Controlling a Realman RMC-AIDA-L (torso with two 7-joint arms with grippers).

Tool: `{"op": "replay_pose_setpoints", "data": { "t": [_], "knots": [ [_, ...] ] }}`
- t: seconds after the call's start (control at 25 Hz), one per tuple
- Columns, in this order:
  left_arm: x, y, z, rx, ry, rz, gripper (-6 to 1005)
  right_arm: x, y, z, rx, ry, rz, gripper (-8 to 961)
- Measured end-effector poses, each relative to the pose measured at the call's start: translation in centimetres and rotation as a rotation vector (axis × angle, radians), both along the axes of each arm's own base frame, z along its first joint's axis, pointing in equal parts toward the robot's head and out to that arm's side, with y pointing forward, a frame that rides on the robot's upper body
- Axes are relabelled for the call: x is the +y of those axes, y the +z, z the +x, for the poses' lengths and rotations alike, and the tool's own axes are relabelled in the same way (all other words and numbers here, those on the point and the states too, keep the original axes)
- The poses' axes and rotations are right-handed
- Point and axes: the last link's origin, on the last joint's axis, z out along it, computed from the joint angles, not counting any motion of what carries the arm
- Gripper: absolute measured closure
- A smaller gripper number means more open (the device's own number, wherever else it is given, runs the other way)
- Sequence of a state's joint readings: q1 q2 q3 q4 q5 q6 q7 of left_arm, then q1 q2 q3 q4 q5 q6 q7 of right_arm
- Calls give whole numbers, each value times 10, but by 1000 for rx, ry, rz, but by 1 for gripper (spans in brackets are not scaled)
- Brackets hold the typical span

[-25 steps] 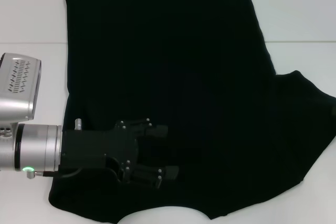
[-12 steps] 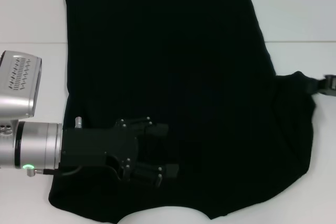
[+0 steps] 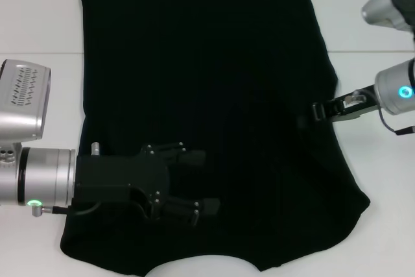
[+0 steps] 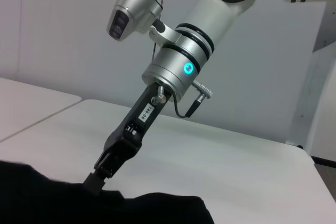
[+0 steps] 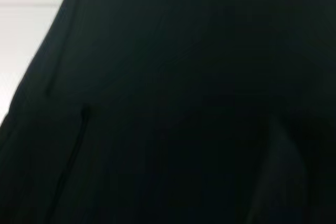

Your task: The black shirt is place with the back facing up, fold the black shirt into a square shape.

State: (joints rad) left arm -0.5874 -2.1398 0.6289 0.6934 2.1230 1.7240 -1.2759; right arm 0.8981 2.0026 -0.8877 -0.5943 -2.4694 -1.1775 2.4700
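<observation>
The black shirt (image 3: 214,63) lies spread flat on the white table (image 3: 39,24), with no lettering showing. My left gripper (image 3: 200,183) rests open over its near left part, fingers spread above the fabric. My right gripper (image 3: 316,110) is at the shirt's right edge, shut on the sleeve fabric it has carried inward, so the right sleeve is folded over the body. In the left wrist view, the right gripper (image 4: 97,178) has its tip down on the black shirt (image 4: 52,198). The right wrist view is almost filled by the black shirt (image 5: 184,103).
White table (image 4: 236,166) borders the shirt on the left, right and far sides. A seam line crosses the table (image 3: 369,52) in the upper third of the head view. The shirt's near hem reaches the near edge of the head view.
The right gripper came in from the right edge and moved left with the sleeve, which now lies folded onto the shirt's body. The left gripper has barely moved.
</observation>
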Motion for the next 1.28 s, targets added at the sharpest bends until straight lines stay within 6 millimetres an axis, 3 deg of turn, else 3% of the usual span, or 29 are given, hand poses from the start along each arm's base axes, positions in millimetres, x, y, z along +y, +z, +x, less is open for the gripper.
{"op": "replay_pose_setpoints", "data": {
  "t": [0.12, 0.36, 0.52, 0.8, 1.0, 1.28],
  "knots": [
    [0, 0, -2, 2, 6, 3, 49, 0, 0, -3, -6, 11, -6, 937],
    [2, 7, -7, -19, 46, 42, 49, 0, 14, -6, 62, 34, 58, 722],
    [5, 20, -14, -59, 114, 76, 49, -7, 23, -3, 148, 60, 94, 648],
    [-3, 44, -45, -24, 286, 114, 49, -32, 21, 10, 345, 198, 147, 518],
    [-19, 61, -73, 43, 384, 160, 50, -48, 7, 9, 439, 316, 153, 267],
    [-35, 75, -96, 190, 429, 190, 50, -43, -2, -2, 438, 353, 144, 41]
  ]
}}
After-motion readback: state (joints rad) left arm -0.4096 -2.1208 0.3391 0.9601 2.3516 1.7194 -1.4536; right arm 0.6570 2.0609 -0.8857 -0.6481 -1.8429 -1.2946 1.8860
